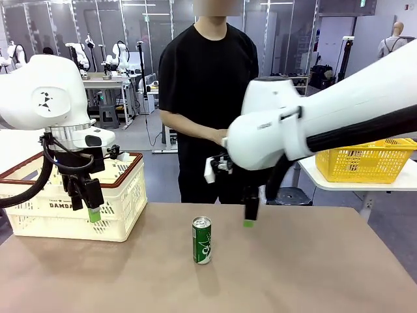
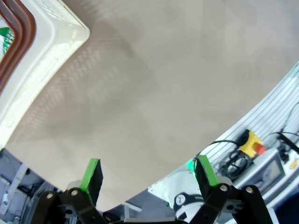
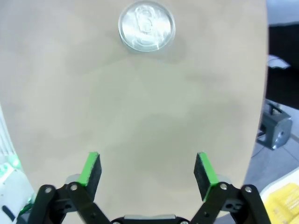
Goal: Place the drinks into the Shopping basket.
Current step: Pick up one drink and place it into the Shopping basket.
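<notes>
1. The can point(image 1: 202, 240) is stood mid-table, apart from the basket point(image 1: 39, 215)
2. The left gripper point(image 1: 93, 207) and right gripper point(image 1: 249, 220) are held spread, empty
3. Pickup is judged not under way: the can is clear of the right gripper

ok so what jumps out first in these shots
A lone green drink can stands upright mid-table. The right gripper hangs open and empty near it. At the table's left, the left gripper hangs open beside the cream DAMDA shopping basket.

drink can point(image 1: 202, 240): green, silver-topped, stood upright at middle of counter point(image 1: 306, 267) | Shopping basket point(image 1: 127, 195): cream, brown-rimmed, slotted, set at left end, well apart
</notes>
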Controlling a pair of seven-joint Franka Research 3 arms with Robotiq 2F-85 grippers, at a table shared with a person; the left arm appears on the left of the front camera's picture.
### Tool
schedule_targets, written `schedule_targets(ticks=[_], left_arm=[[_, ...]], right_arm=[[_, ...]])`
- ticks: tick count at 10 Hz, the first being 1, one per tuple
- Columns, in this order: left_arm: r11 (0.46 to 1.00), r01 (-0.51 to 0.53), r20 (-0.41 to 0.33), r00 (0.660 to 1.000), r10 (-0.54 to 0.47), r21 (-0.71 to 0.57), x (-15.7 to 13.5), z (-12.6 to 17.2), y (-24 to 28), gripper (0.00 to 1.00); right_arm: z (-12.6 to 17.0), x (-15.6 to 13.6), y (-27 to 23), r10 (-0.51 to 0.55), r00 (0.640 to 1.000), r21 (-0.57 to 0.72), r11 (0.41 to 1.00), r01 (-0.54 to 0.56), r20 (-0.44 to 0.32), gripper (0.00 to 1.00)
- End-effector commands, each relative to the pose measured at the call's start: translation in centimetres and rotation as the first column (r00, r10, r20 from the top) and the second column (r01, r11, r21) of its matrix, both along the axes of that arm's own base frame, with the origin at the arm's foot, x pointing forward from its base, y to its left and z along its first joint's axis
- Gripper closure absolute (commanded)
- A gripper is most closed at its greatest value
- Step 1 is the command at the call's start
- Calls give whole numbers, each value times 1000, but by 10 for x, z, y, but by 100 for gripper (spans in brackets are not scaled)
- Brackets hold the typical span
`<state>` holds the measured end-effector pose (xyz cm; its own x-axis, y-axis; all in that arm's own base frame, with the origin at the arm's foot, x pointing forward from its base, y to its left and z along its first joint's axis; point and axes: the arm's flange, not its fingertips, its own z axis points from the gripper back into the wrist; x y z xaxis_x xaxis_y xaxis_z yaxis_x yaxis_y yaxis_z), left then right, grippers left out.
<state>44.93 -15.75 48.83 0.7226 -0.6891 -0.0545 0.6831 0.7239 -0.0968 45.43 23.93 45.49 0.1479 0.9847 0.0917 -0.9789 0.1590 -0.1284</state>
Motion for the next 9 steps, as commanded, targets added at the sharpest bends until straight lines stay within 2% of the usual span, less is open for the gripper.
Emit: schedule_targets(ticks=[1,5,9], left_arm=[[1000,-1,3,1000,1,-2,-1,2,0,0],[1000,-1,3,1000,1,-2,-1,2,0,0],[1000,-1,3,1000,1,-2,-1,2,0,0]], right_arm=[[6,-34,-54,-47,999,48,998,46,13,0],[10,-78,-138,-152,988,81,985,150,23,0],[-4,-82,-161,-206,978,141,969,203,12,0]])
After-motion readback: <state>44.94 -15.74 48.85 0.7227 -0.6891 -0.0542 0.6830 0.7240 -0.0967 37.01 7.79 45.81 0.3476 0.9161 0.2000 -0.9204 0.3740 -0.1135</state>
